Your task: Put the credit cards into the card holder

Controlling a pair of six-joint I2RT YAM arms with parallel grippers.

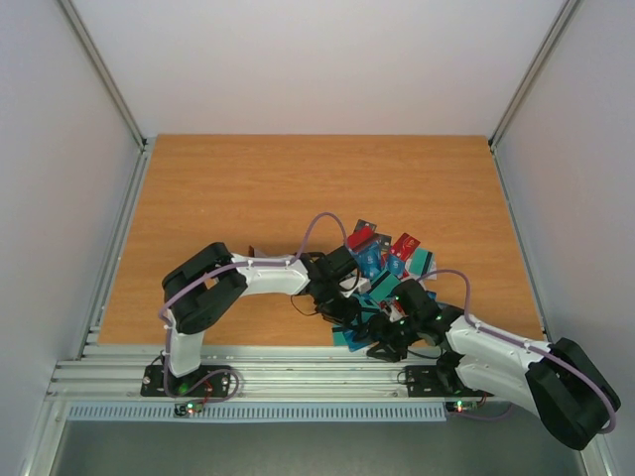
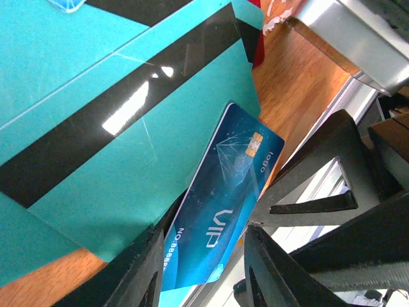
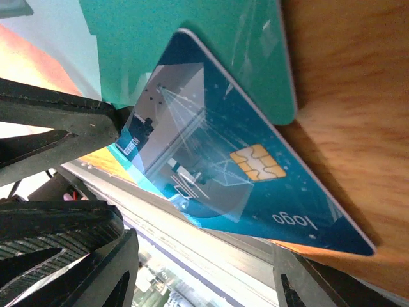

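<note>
A blue credit card [image 2: 223, 204] marked VIP stands tilted between the fingers of my left gripper [image 2: 201, 233], which is partly open. It rests against teal credit cards [image 2: 96, 128], one with a black stripe. In the right wrist view the same blue card [image 3: 255, 160] leans over a teal card [image 3: 211, 51], and my right gripper [image 3: 204, 249] is open just below it, holding nothing. From above, the left gripper [image 1: 347, 302] and right gripper [image 1: 382, 332] meet at the near side of the card pile [image 1: 382, 260]. The card holder is not in view.
The pile of red, blue and teal cards lies on the wooden table [image 1: 248, 198], right of centre and near the front. Aluminium rails [image 1: 298, 377] run along the front edge, just beneath both grippers. White walls enclose the table on three sides.
</note>
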